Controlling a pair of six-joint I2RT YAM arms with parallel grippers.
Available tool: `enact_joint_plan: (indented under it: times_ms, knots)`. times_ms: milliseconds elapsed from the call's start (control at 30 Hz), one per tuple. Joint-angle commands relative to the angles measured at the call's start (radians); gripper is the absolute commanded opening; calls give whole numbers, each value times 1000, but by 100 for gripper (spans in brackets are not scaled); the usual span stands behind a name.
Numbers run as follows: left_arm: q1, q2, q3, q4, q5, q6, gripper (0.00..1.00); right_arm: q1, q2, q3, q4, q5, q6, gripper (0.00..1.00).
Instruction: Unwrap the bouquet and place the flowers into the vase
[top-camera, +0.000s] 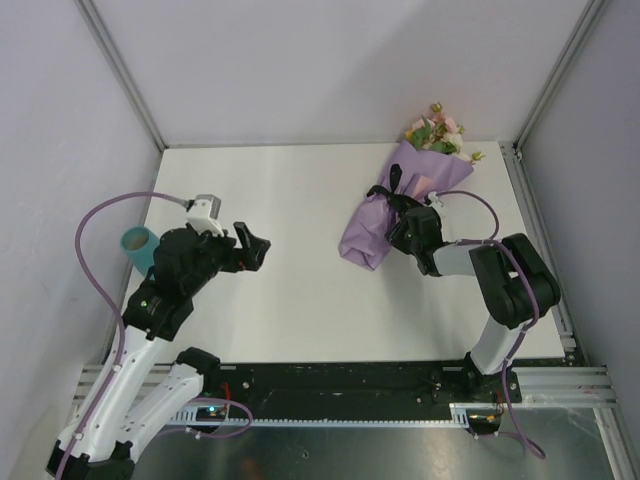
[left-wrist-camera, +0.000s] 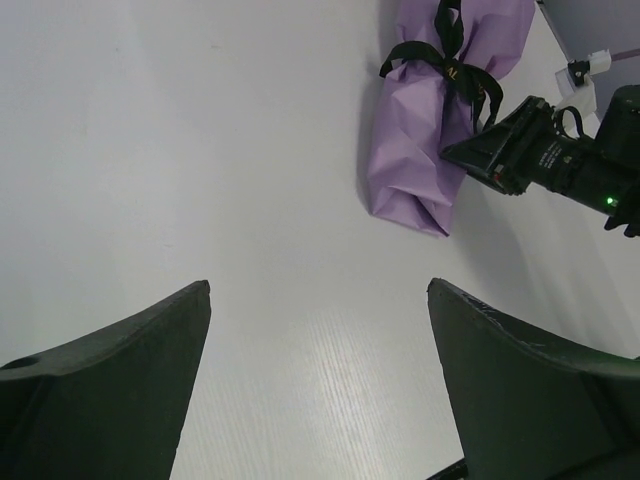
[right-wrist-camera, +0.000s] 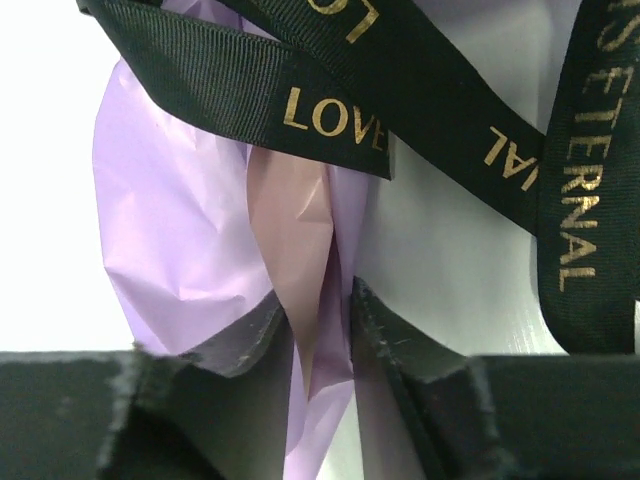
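Bouquet (top-camera: 368, 228) lies diagonally, flowers (top-camera: 437, 133) toward far right corner.

White table (top-camera: 300, 300): bouquet (top-camera: 378, 218), vase (top-camera: 137, 243)

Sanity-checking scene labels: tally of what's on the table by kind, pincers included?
bouquet: 1
vase: 1
pincers: 2 (left pincer, right pincer)
Total: 4

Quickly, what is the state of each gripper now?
Left gripper: open, holding nothing.
Right gripper: closed on the paper of the bouquet.
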Motion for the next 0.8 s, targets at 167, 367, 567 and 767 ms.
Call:
enact_joint_plan:
  times_ms: [167, 367, 567, 767]
  knots:
    - [-7, 143, -43, 67, 110, -239, 86, 42, -109, -49, -81, -95, -20, 1]
    - [-35, 249, -122, 214, 154, -307, 81, 129, -213, -198, -37, -173, 55, 0]
    - [-93, 373, -245, 440, 187, -362, 80, 278, -315, -314, -30, -162, 189, 0]
    - [-162, 519, -308, 624, 202, -367, 78, 356, -442, -362, -100, -135, 231, 18]
